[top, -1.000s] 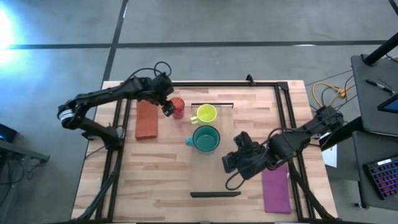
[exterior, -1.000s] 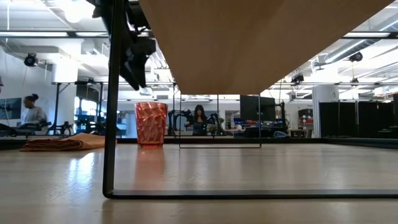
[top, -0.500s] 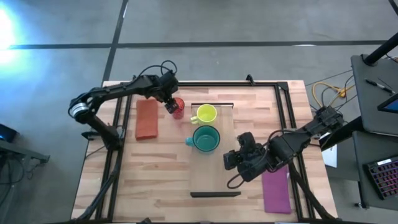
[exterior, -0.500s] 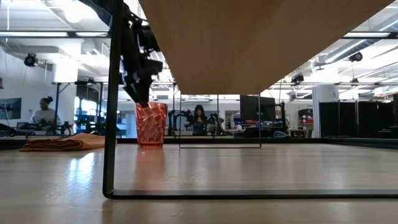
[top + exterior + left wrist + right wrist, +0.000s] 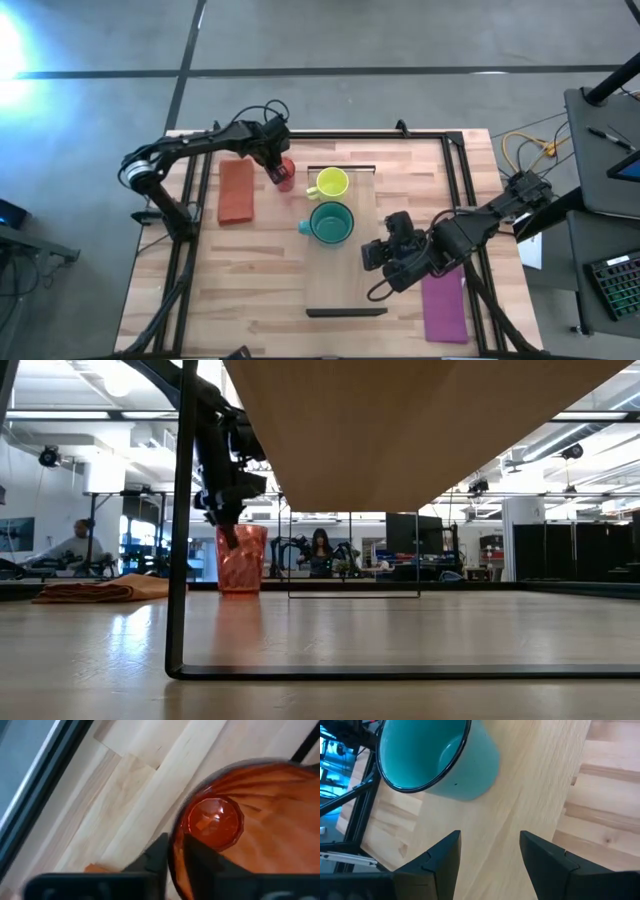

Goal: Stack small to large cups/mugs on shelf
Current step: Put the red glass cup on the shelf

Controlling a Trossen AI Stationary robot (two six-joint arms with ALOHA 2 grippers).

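Your left pincer straddling red cup rim near table's far-left edge, fingers look closed on it. Next: lift to shelf. Right pincer open, idle.

Bright, even overhead light fills the scene, with a white glare at the high view's left edge, ceiling lamps reflecting on the table in the low view, and the red cup blurred close-up.
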